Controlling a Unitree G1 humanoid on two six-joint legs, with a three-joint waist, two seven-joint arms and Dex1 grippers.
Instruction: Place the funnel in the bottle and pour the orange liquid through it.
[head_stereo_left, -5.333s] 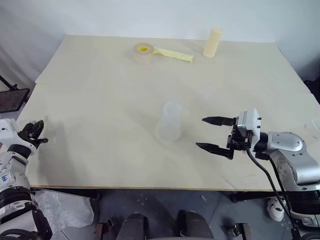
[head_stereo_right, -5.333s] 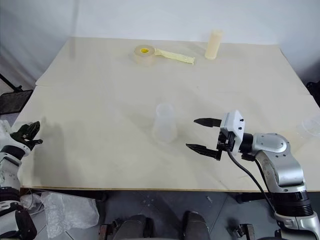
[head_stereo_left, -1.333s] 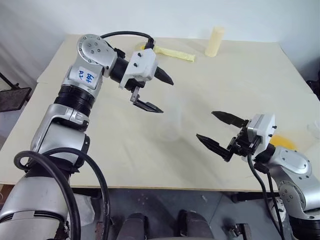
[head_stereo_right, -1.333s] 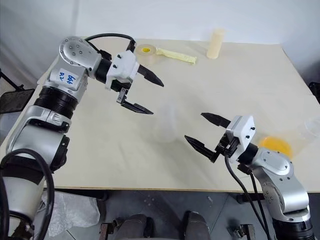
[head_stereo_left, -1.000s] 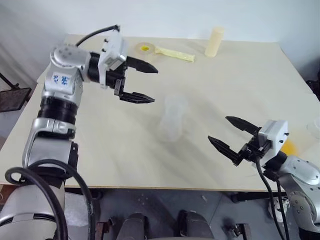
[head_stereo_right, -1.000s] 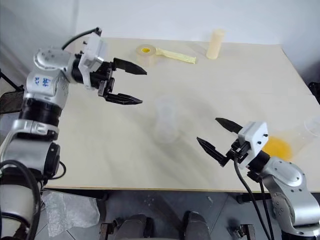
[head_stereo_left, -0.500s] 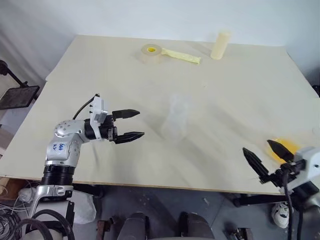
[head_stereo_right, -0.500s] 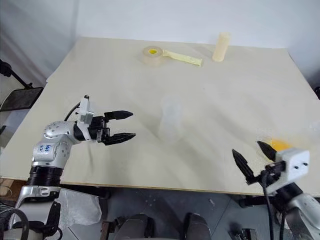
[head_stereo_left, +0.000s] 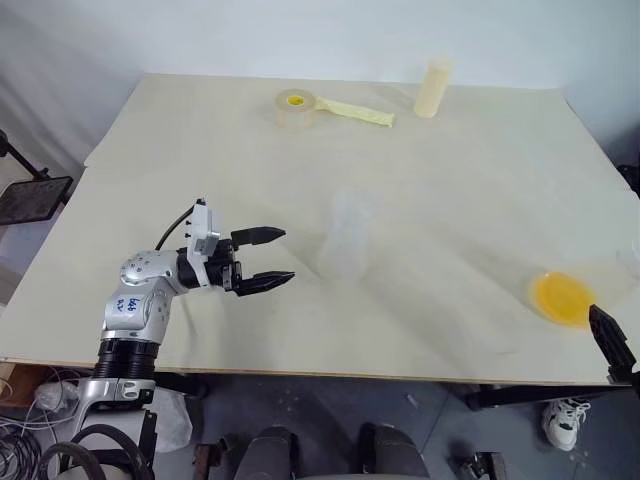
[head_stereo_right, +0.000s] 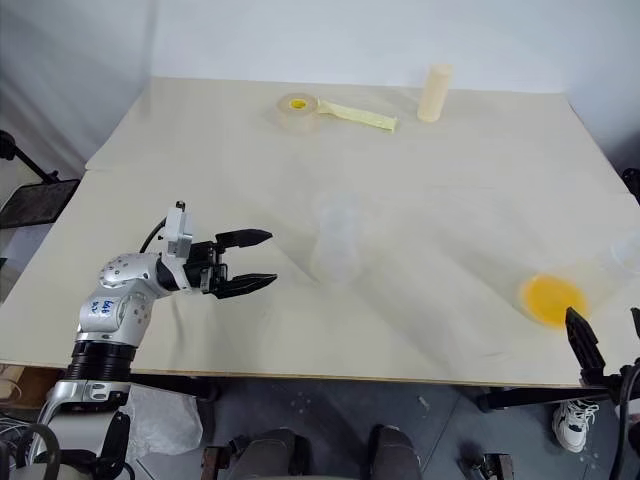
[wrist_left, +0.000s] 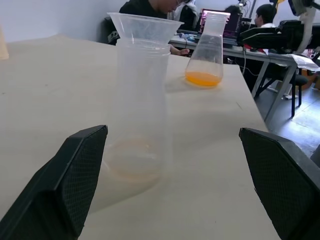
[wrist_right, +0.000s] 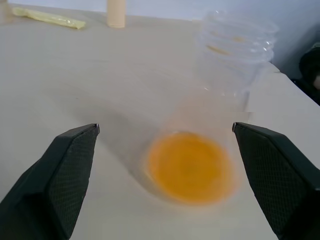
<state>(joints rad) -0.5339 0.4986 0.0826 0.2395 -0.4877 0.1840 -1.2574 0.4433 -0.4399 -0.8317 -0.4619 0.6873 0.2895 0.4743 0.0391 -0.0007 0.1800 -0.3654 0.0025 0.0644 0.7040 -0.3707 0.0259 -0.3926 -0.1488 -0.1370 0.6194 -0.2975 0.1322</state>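
Left hand (head_stereo_left: 262, 259): fingers apart, empty, pointing at the clear container (wrist_left: 140, 110) just ahead, funnel (wrist_left: 145, 26) seated in its mouth. Right hand (head_stereo_right: 600, 340): fingers apart, empty, at the desk (head_stereo_left: 200, 160) edge; bottle (wrist_right: 220, 100) holding orange liquid (wrist_right: 190, 167) stands close before it.

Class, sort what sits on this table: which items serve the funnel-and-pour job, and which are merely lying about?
For the job:
- funnel, seated in the tall clear container
- conical flask
- orange liquid inside that flask

Lying about:
- tape roll
- yellow strip next to the roll
- cream cylinder
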